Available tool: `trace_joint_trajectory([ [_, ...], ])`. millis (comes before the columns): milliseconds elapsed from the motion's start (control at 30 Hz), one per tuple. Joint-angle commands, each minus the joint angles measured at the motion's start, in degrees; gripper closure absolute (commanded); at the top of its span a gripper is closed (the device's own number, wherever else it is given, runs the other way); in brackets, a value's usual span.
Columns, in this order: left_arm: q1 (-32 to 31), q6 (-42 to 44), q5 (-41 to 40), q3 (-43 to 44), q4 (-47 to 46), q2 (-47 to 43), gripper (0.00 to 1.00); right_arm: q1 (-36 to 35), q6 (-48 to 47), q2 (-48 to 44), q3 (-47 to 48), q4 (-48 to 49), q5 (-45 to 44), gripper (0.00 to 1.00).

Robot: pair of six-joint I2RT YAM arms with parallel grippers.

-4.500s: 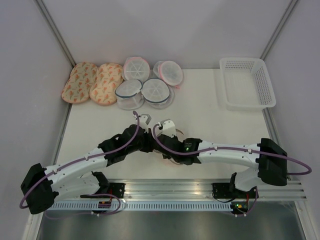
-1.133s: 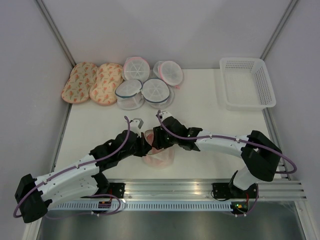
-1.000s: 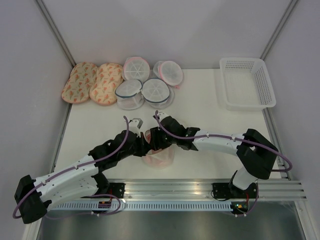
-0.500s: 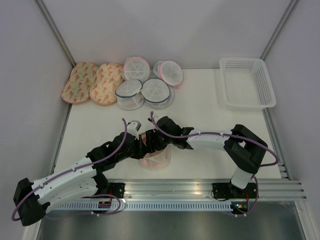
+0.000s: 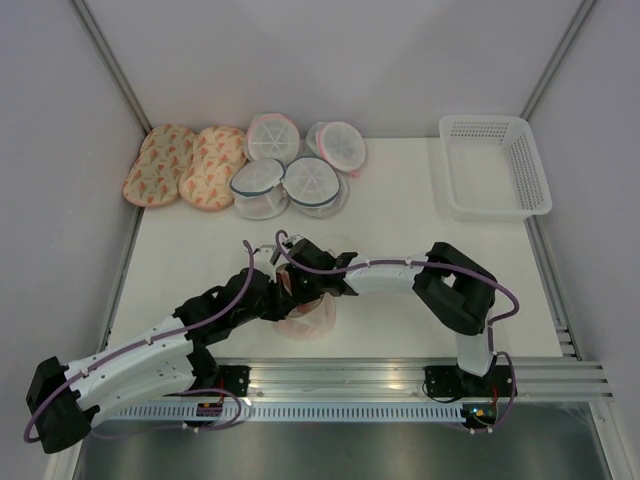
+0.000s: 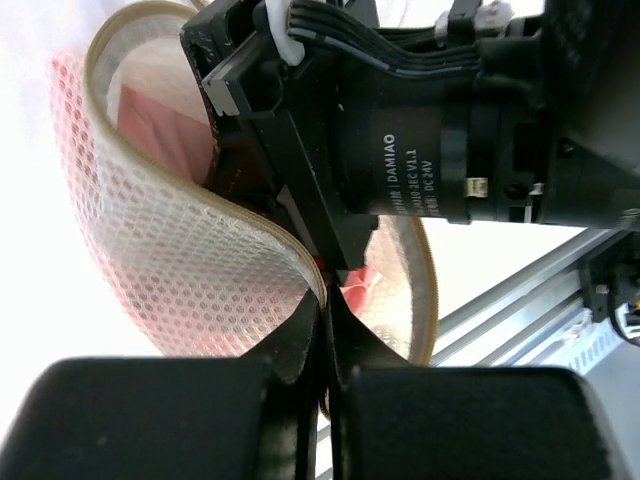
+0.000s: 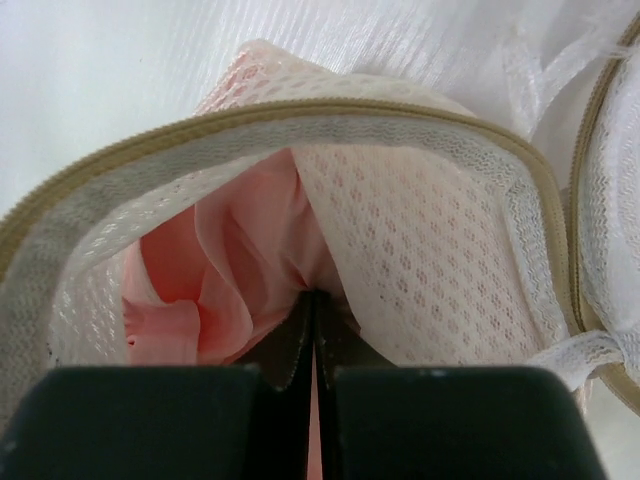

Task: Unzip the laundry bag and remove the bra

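Right gripper [image 7: 313, 300]: jaws clamped together deep in open mouth of laundry bag [image 7: 430, 240], pinching fold of pink bra [image 7: 235, 250]. Possibly some inner mesh caught too; view too close to tell.
Left gripper [image 6: 326, 308]: clenched on bag's mesh wall beside zip rim, likely anchoring bag so bra can slide out.
Zip already open. Bra inside bag, none drawn out yet. Bag sits on table [image 5: 400, 215] near front edge.
Far right, white basket [image 5: 495, 207]: nothing seen inside.
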State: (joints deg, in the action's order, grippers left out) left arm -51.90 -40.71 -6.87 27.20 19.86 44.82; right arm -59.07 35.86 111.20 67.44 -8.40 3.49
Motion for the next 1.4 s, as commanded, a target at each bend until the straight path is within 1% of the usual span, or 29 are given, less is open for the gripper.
trace_joint_trajectory([
  [0,-0.13,-2.18,1.25,-0.13,-5.44,-1.66,0.98,0.09,-0.26,0.79,-3.18,-4.35,-8.14,1.0],
  [167,-0.22,-2.27,0.99,-0.31,-5.27,-1.75,0.98,0.97,-0.7,-3.26,-4.77,-5.39,-9.9,1.0],
  [267,-0.22,-2.18,0.55,-0.31,-5.0,-1.75,0.98,1.67,-1.14,-7.82,-6.35,-5.05,-10.43,0.99],
  [433,-0.22,-2.27,-0.33,-0.66,-4.39,-1.31,0.98,2.11,-1.23,-21.35,-10.39,-4.17,-12.8,1.0],
  [500,-0.13,-2.27,-0.51,-0.57,-4.39,-0.7,0.98,2.38,-1.32,-27.14,-11.88,-4.08,-12.54,1.0],
  [633,-0.22,-2.36,-0.33,-0.13,-4.65,1.23,0.98,3.6,-1.58,-35.07,-13.47,-4.34,-11.4,1.0],
  [733,-0.22,-2.36,0.28,-0.04,-5.79,2.55,0.98,4.13,-2.02,-38.42,-13.91,-4.87,-9.91,1.0],
  [900,-0.22,-2.36,0.63,0.05,-6.76,4.13,0.98,4.4,-2.19,-37.72,-14.44,-4.87,-7.89,1.0],
  [1000,-0.22,-2.53,0.46,-0.04,-6.67,3.7,0.98,4.57,-1.85,-39.03,-16.1,-1.46,-3.68,0.99],
  [1033,-0.22,-2.71,0.11,-0.22,-6.5,3.26,0.98,5.27,-1.84,-39.39,-16.55,-0.48,2.17,1.0],
  [1200,-0.13,-2.88,-1.47,0.04,-5.97,2.38,0.98,6.95,-1.06,-40.0,-18.91,4.96,17.41,0.99],
  [1233,-0.22,-2.97,-1.56,0.05,-5.97,2.55,0.98,6.95,-0.44,-40.27,-19.79,6.54,22.48,1.0],
  [1267,-0.22,-2.97,-1.65,0.13,-5.97,2.73,0.98,6.86,0.52,-40.88,-21.63,10.13,24.88,0.99],
  [1367,-0.22,-3.06,-1.83,0.31,-5.97,2.99,0.98,6.95,2.55,-43.24,-24.89,16.2,31.29,1.0],
])
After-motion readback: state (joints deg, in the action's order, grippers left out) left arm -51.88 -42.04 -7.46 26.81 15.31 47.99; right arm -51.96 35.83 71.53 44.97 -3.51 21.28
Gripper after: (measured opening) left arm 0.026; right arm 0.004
